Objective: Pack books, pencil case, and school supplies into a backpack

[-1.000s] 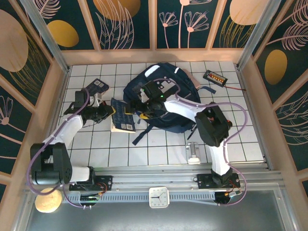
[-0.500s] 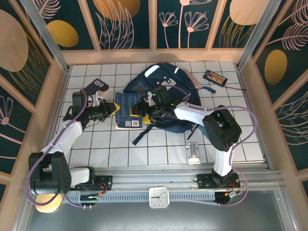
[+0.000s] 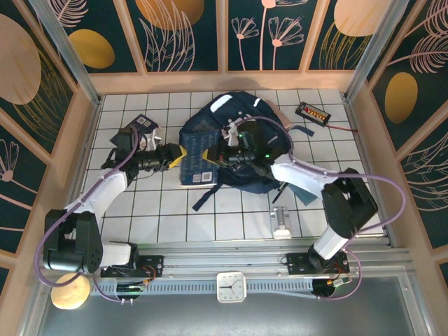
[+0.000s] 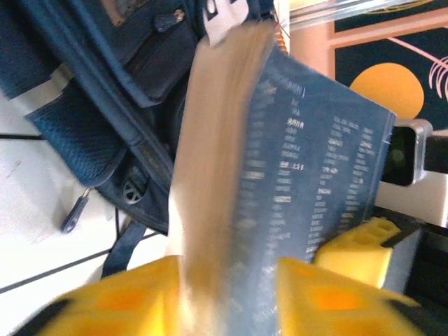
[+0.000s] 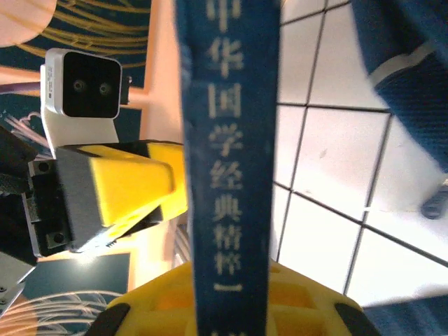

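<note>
Top external view: a thin dark book hangs above the bench, held between the left end effector and the right end effector. The backpack lies just behind and under the right one. Both arms reach inward with bent elbows, their wrists turned to face each other across the book. Left wrist view: the left end effector is clamped on the book's lower edge, one yellow pad on each cover. The pale page block faces the camera and the backpack sits just beyond it. Right wrist view: the right end effector looks closed on the spine, which carries printed characters and rises straight from between its pads. The left one's yellow finger is beside the cover. The book looks light and thin but floppy, with a smooth cover that may slip. It is best gripped near the stiff spine, so the pages do not fan open.
</note>
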You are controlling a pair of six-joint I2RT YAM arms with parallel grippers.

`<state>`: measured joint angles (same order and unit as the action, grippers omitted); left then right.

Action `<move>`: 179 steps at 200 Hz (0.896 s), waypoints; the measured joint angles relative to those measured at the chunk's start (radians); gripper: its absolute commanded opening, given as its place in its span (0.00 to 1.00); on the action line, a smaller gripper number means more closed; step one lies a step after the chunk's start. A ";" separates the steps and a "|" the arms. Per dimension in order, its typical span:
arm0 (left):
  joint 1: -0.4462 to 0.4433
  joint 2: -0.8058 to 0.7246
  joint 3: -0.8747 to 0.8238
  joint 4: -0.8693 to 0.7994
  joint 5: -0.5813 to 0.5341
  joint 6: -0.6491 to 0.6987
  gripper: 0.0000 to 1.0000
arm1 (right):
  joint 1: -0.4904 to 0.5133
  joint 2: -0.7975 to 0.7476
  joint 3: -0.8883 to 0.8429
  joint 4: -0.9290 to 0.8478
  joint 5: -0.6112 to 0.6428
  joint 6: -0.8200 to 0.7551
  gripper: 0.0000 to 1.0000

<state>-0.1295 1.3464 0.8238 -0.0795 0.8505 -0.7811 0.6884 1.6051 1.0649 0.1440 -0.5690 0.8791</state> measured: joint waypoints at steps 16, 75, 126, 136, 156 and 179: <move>-0.042 0.035 0.079 -0.059 -0.065 0.058 0.93 | -0.044 -0.113 -0.040 -0.087 0.102 -0.019 0.00; -0.417 0.355 0.632 -0.296 -0.509 0.436 0.96 | -0.407 -0.668 -0.122 -0.495 0.589 -0.009 0.00; -0.704 0.790 0.979 -0.418 -0.802 0.697 0.95 | -0.643 -0.792 -0.154 -0.748 0.727 -0.037 0.00; -0.731 0.855 1.028 -0.427 -0.818 0.711 0.94 | -0.670 -0.803 -0.166 -0.774 0.727 -0.043 0.00; -0.751 0.935 1.090 -0.446 -0.830 0.718 0.94 | -0.700 -0.813 -0.177 -0.817 0.725 -0.060 0.00; -0.752 0.964 1.125 -0.450 -0.839 0.721 0.94 | -0.721 -0.813 -0.177 -0.850 0.716 -0.080 0.00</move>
<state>-0.8810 2.3104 1.9488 -0.5297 0.0116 -0.0601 -0.0326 0.7925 0.8879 -0.7059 0.1474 0.7986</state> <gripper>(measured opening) 0.944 0.125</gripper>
